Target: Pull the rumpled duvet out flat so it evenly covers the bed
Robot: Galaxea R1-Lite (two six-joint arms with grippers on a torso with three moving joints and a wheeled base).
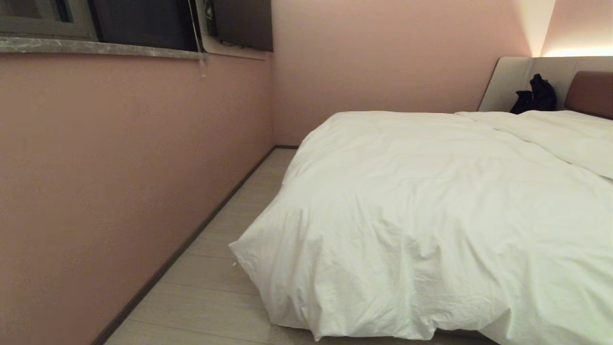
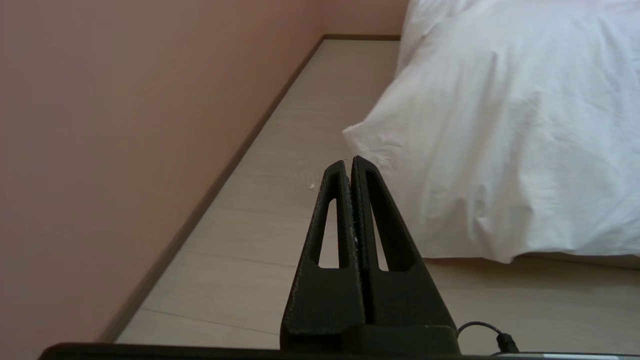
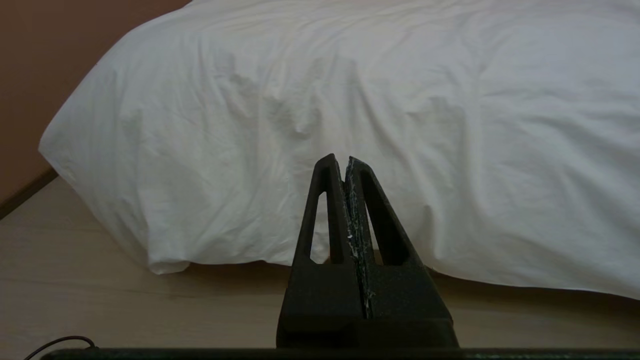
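The white puffy duvet [image 1: 431,215] lies spread over the bed, its near corner [image 1: 268,273] draped down to the floor. A raised fold crosses it at the far right [image 1: 565,139]. The bed's brown headboard [image 1: 591,93] sits in a light grey panel [image 1: 507,81]. Neither arm shows in the head view. My left gripper [image 2: 349,161] is shut and empty, held low over the floor short of the duvet's corner [image 2: 500,125]. My right gripper [image 3: 339,159] is shut and empty too, facing the duvet's hanging edge [image 3: 350,100] without touching it.
A pink wall [image 1: 119,182] with a dark skirting board runs along the left, leaving a narrow strip of pale wood floor [image 1: 215,287] beside the bed. A dark bag [image 1: 536,96] rests by the headboard panel. A window ledge [image 1: 96,47] runs above the wall.
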